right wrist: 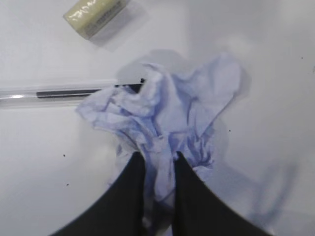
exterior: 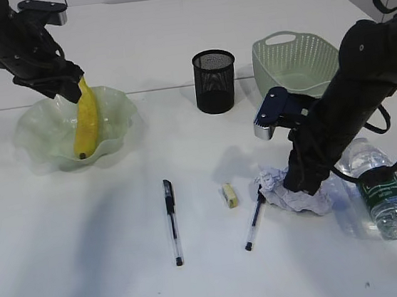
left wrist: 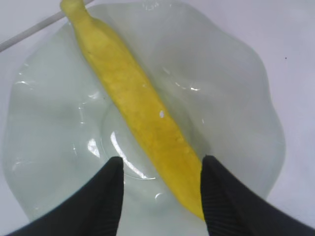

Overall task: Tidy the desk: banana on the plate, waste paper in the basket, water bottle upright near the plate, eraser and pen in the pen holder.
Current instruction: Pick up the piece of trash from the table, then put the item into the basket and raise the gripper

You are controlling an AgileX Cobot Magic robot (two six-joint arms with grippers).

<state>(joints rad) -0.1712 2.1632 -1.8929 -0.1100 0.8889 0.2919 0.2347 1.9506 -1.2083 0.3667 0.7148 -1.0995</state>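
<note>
**White tabletop, banana in the plate, paper in a pinch**

The tabletop [exterior: 200,284] is plain matte white with a few dark specks, and a seam runs across it behind the objects; pale wall panels close the back.

At the left stands the plate [exterior: 120,121], a translucent pale-green dish with a wavy, ruffled rim and glossy highlights. The banana [exterior: 85,125] lies slanted inside it, smooth and yellow, its stem end up at the left gripper [exterior: 70,83]. In the left wrist view that gripper's black ribbed fingers [left wrist: 106,196] are spread, the banana passing between them against the right finger.

The right gripper [right wrist: 158,169] is pressed nearly together, pinching a fold of the waste paper [right wrist: 172,108], a crumpled bluish-white wad lying on the tabletop.

A clear-barrelled pen [exterior: 254,222] runs under the wad's edge; another pen [exterior: 171,219], dark-capped, lies apart. The eraser [exterior: 229,195] is a small cream block between them. The black mesh pen holder [exterior: 214,81] stands upright. The pale-green perforated basket [exterior: 296,58] sits behind. The clear water bottle [exterior: 387,195] lies on its side.
</note>
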